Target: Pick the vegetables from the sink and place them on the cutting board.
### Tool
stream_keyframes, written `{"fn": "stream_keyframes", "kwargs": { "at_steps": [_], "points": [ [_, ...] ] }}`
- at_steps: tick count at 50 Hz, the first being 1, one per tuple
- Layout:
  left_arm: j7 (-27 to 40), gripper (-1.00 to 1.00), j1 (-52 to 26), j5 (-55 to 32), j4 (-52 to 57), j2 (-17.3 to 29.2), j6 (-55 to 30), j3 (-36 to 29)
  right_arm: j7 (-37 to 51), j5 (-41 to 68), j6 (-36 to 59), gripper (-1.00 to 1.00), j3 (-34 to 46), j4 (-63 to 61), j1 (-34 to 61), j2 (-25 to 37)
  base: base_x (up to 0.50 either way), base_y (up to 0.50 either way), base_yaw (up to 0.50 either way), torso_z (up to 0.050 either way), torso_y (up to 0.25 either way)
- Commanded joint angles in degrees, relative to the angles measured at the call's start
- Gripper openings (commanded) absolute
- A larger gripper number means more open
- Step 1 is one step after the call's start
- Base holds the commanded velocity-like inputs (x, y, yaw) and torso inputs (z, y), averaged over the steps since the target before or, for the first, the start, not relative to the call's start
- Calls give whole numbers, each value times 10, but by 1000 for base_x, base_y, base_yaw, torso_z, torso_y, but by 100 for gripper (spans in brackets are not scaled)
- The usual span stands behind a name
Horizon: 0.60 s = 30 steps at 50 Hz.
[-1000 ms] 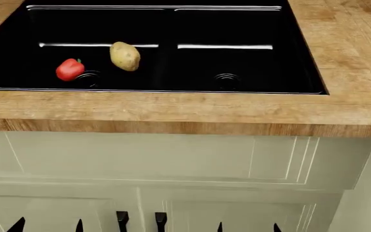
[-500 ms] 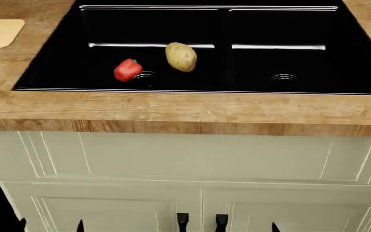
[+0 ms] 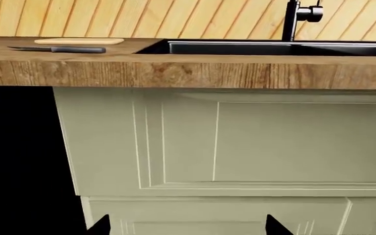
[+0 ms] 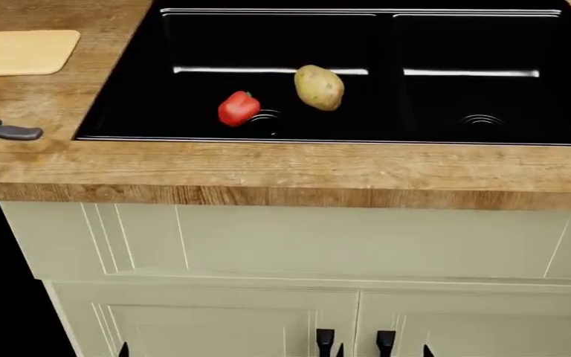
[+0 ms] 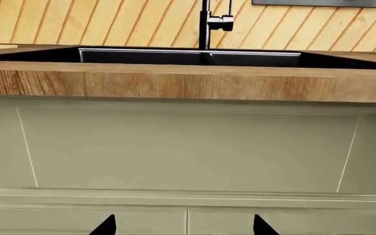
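The red bell pepper [image 4: 239, 108] and the tan potato [image 4: 320, 87] lie close together in the left basin of the black sink [image 4: 464, 44], near its drain. The pale cutting board [image 4: 23, 52] lies on the countertop left of the sink; it also shows in the left wrist view [image 3: 79, 41]. My left gripper [image 3: 188, 227] is open and empty, low in front of the cabinet. My right gripper [image 5: 184, 227] is also open and empty, facing the cabinet front below the sink. The vegetables are hidden in both wrist views.
A black-handled knife [image 4: 6, 132] lies on the brown wooden countertop [image 4: 296, 171] in front of the board. The tall black faucet [image 5: 206, 22] stands behind the sink. Pale green cabinet doors [image 4: 265, 245] with black handles [image 4: 326, 341] are below the counter.
The head view has shifted left: the sink and vegetables slid to the right in the frame, and the cutting board came fully into view and the knife partly. Both grippers stay low and open.
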State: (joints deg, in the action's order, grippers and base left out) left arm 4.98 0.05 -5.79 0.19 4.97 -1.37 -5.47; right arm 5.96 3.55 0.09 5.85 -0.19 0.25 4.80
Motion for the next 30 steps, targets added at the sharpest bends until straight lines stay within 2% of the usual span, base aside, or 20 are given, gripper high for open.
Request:
{"fn": "stream_keyframes", "kwargs": {
  "at_steps": [1,6,9,11,13,16,18,20,23,25,30],
  "points": [
    [-42,100,-1,31,-5,-36,-13,41,-39,-39,3,100,-36,10,2,-34,0,0,0,0,0],
    [-41,100,-5,14,43,-21,-74,35,-31,-31,21,100,-26,-22,3,-25,0,0,0,0,0],
    [-37,100,-26,5,147,-4,-156,37,-26,-36,68,100,-29,-79,22,-11,0,0,0,0,0],
    [-35,100,-57,9,200,14,-225,36,-32,-20,127,100,-43,-135,38,1,0,0,0,0,0],
    [-47,100,-95,-32,266,33,-336,67,-47,-9,230,100,-55,-230,65,29,0,0,0,0,0],
    [-48,100,-152,-69,319,52,-440,106,-64,31,378,100,-93,-332,116,59,0,0,0,0,0],
    [-47,100,-176,-82,338,61,-481,120,-71,52,433,100,-111,-360,141,68,0,0,0,0,0],
    [-53,100,-223,-115,373,76,-566,148,-87,86,506,100,-143,-386,187,87,0,0,0,0,0],
    [-61,100,-262,-134,390,100,-623,163,-100,104,552,100,-160,-402,228,113,0,0,0,0,0],
    [-66,100,-311,-148,389,120,-676,172,-112,129,630,100,-184,-434,286,141,0,0,0,0,0],
    [-74,100,-404,-173,378,150,-764,199,-140,170,741,100,-239,-453,381,191,0,0,0,0,0]
  ]
}}
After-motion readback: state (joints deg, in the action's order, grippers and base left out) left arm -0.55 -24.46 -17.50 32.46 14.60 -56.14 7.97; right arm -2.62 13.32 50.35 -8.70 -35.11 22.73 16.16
